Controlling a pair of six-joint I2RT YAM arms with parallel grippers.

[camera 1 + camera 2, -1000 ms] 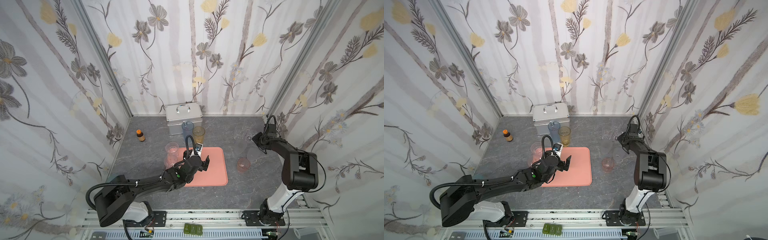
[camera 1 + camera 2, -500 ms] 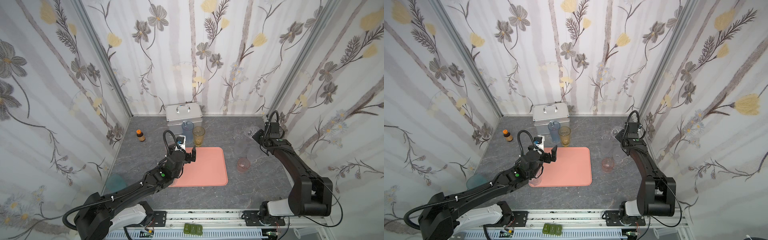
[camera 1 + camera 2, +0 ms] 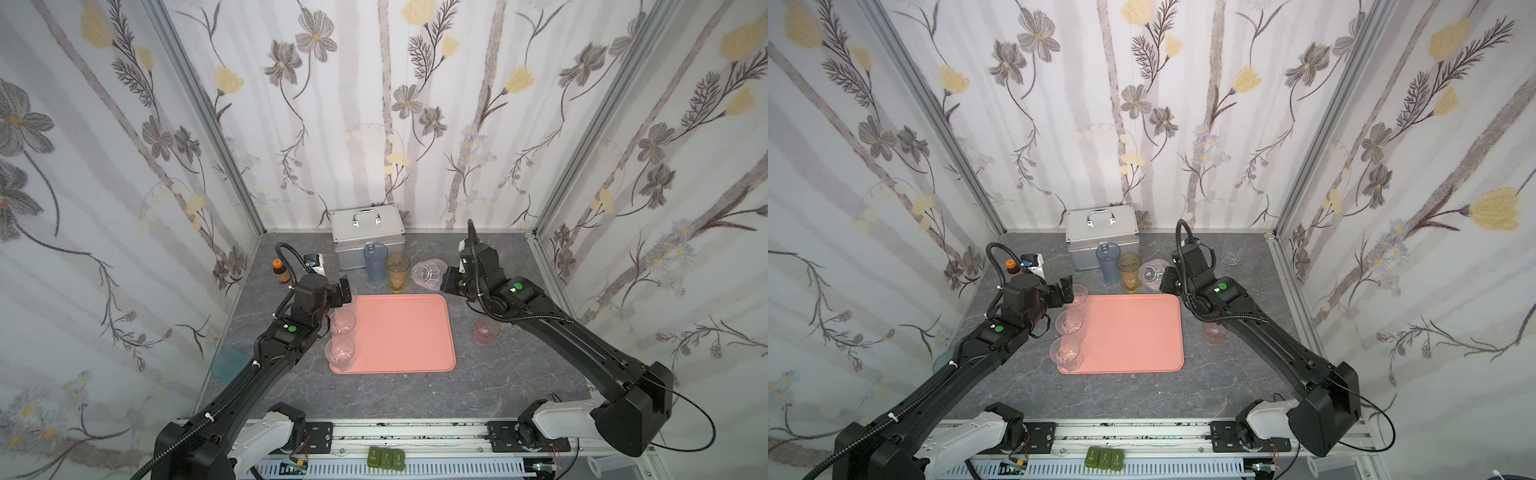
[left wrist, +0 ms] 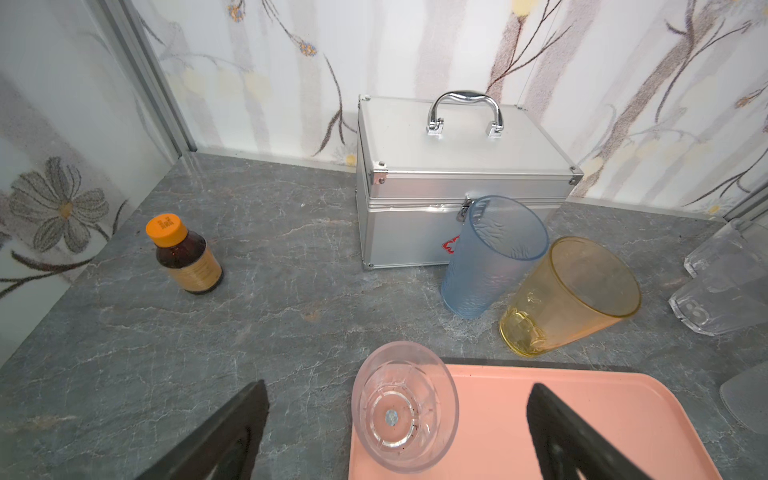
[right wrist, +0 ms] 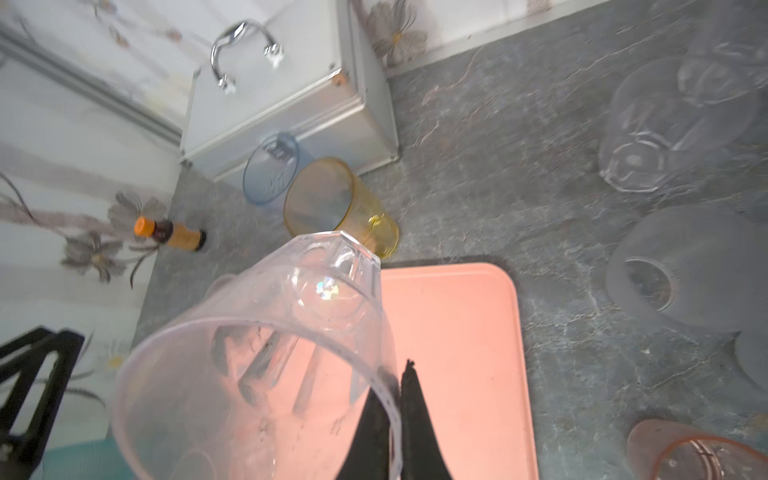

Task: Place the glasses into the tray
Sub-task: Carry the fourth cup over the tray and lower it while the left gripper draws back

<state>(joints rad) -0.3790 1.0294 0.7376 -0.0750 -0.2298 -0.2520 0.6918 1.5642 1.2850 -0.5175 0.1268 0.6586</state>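
Since the earlier frame, the right gripper [image 3: 445, 281] had travelled from beside the right wall toward the salmon-pink rectangular plastic tray [image 3: 399, 332]. Its fingers [image 5: 415, 415] were clamped on the rim of a clear faceted tumbler [image 3: 428, 274], held tilted near the tray's far right corner. The left gripper [image 4: 395, 399] fingers stood wide apart, either side of a small clear round glass [image 4: 405, 409] standing in the tray's far left corner.
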